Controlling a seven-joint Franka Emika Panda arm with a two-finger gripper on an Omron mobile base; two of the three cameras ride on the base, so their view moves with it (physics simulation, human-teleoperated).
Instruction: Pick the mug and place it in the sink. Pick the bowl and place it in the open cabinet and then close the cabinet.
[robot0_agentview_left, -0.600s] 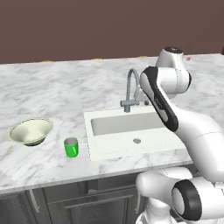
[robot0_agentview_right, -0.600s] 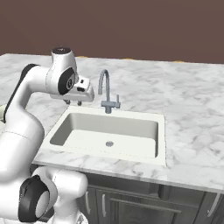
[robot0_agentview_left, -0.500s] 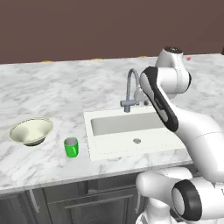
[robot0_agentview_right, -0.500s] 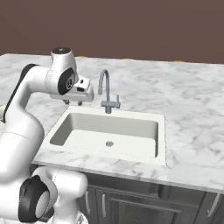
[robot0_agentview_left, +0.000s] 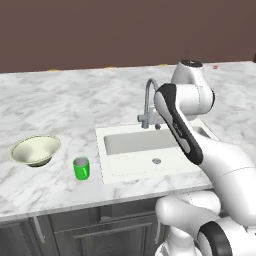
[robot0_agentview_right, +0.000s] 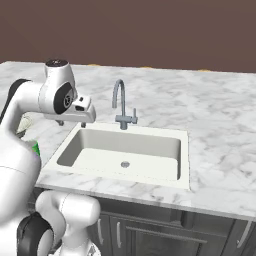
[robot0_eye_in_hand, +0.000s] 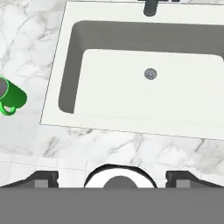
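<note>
My jaws (robot0_eye_in_hand: 112, 175) hang high above the front edge of the desk (robot0_agentview_left: 60, 100), looking straight down. The two dark tips stand well apart at the bottom of my hand view with nothing between them, so they are open and empty.

The step in hand, as I judge it, is reaching for the mug (robot0_agentview_left: 81, 168). It stands upright on the marble just left of the sink (robot0_agentview_left: 150, 152), near the desk's front edge. In my hand view the mug (robot0_eye_in_hand: 11, 98) sits at the far left border, partly cut off, and there it does show a small loop handle on its lower side.

To do this well I should swing left until the mug is centred between my tips, then turn my wrist so the tips close across the round body and not across the handle. I should come down vertically; the mug is small and light, and a sideways brush could tip it.

The sink (robot0_eye_in_hand: 140, 70) lies directly under me, so the carry afterwards is short.

Farther left, the bowl (robot0_agentview_left: 36, 150) rests on the desk, apart from the mug. At the back stands the faucet (robot0_agentview_left: 147, 102).
</note>
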